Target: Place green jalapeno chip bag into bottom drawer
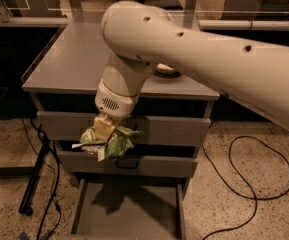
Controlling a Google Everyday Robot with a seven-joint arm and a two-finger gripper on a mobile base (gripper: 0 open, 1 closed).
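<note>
Over the open bottom drawer (129, 218), in front of the upper drawers (174, 131), your gripper (104, 128) is clenched on the crumpled top of the bag (118, 144), a light, crinkly, likely slippery thing, so trust a pinch on gathered foil rather than its puffy belly.

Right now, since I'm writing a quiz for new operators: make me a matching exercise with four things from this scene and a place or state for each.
Things:
1. gripper
2. green jalapeno chip bag
3. bottom drawer
4. black cable

Places or states:
A. pulled open, bare inside
B. looped on the floor at right
C. held in the air, crumpled
D. shut on the bag, above the open drawer

Pairs: 1-D, 2-C, 3-A, 4-B
</note>
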